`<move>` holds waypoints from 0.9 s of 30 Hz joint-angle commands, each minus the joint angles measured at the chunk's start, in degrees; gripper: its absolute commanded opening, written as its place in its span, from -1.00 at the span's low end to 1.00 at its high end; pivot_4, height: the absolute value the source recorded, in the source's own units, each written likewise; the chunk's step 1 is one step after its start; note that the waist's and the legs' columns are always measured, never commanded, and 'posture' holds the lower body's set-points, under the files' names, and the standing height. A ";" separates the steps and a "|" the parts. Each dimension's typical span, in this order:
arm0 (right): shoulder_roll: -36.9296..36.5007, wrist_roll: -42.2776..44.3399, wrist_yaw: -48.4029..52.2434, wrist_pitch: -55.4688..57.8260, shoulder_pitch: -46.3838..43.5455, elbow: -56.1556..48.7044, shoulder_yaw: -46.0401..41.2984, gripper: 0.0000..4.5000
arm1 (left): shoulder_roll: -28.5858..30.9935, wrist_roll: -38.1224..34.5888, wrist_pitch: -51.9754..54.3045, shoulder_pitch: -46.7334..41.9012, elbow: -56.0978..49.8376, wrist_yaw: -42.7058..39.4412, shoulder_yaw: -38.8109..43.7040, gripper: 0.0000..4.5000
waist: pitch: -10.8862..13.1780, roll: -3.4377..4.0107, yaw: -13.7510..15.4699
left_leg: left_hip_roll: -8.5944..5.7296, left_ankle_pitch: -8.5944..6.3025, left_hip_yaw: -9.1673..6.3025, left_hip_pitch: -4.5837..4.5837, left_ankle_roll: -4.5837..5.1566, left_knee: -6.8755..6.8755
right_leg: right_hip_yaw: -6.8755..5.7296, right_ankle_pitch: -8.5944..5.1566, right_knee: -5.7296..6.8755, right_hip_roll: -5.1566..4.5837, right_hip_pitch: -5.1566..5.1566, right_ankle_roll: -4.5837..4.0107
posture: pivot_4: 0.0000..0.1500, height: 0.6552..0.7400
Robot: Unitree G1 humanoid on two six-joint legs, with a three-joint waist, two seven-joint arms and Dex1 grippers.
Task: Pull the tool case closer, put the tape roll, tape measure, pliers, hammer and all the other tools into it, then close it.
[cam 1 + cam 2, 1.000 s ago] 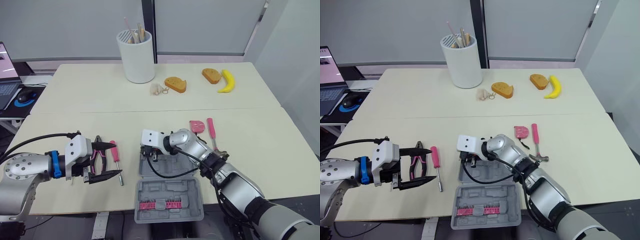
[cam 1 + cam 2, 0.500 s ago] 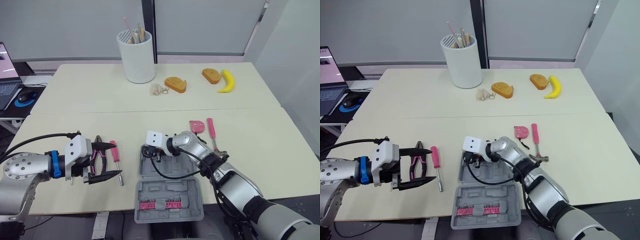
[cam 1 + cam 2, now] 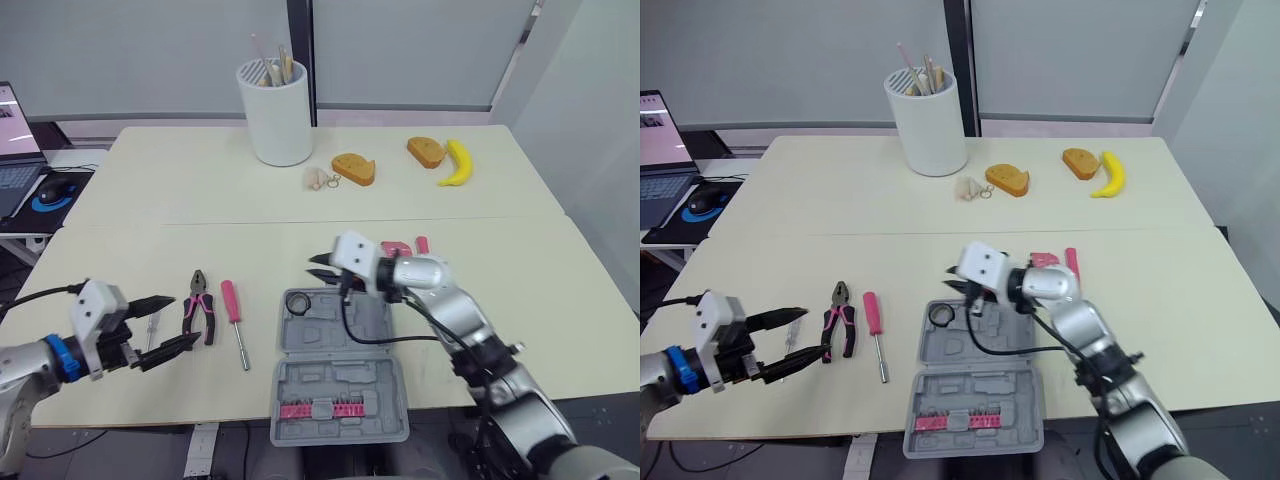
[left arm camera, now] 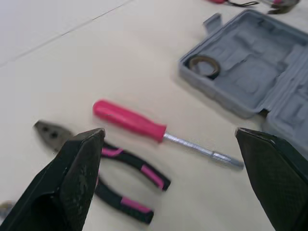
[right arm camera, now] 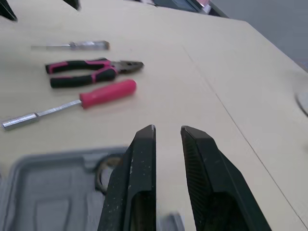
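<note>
The grey tool case (image 3: 345, 345) lies open at the table's front edge, a row of pink bits in its near half. A black tape roll (image 3: 297, 301) rests in its far left corner. My right gripper (image 3: 320, 265) hovers just above that corner, its fingers (image 5: 142, 159) a narrow gap apart and holding nothing. The pink-handled pliers (image 3: 197, 315) and a pink screwdriver (image 3: 233, 318) lie left of the case. My left gripper (image 3: 185, 318) stands wide open beside the pliers, empty. The pink tape measure (image 3: 1044, 260) and the hammer handle (image 3: 1071, 258) peek out behind my right arm.
A small silver screwdriver (image 5: 72, 45) lies left of the pliers. On the far table stand a white utensil holder (image 3: 272, 110), bread pieces (image 3: 352, 167) and a banana (image 3: 455, 162). A laptop and mouse (image 3: 45, 190) sit on a desk at far left.
My right gripper has risen off the case's far left corner, leaving the tape roll lying there. My left gripper has drawn back to the left, away from the pliers and screwdriver.
</note>
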 commanded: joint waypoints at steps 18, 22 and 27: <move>-22.12 13.32 -0.62 11.01 42.74 -26.11 -40.12 0.00 | -1.18 1.38 -5.83 6.76 17.26 3.85 9.39 1.00 | -0.13 -0.19 0.08 | 0.11 -0.01 0.10 0.11 -0.01 -0.07 | -0.05 -0.04 -0.40 -0.02 0.24 -0.03 | 1.00 1.00; -23.67 14.69 -0.59 10.94 43.35 -25.38 -39.48 0.42 | -1.62 1.52 -4.96 6.60 16.41 4.76 9.00 1.00 | -0.13 -0.20 0.03 | 0.14 -0.01 0.13 0.13 -0.01 -0.07 | -0.05 -0.05 -0.40 -0.01 0.24 -0.02 | 1.00 1.00; -23.96 14.86 -1.40 9.99 42.84 -24.63 -37.55 0.99 | -2.20 1.46 -3.95 7.51 13.96 5.10 8.77 1.00 | -0.13 -0.20 0.12 | 0.13 -0.02 0.14 0.12 -0.02 -0.07 | -0.04 -0.07 -0.41 -0.02 0.24 -0.03 | 1.00 1.00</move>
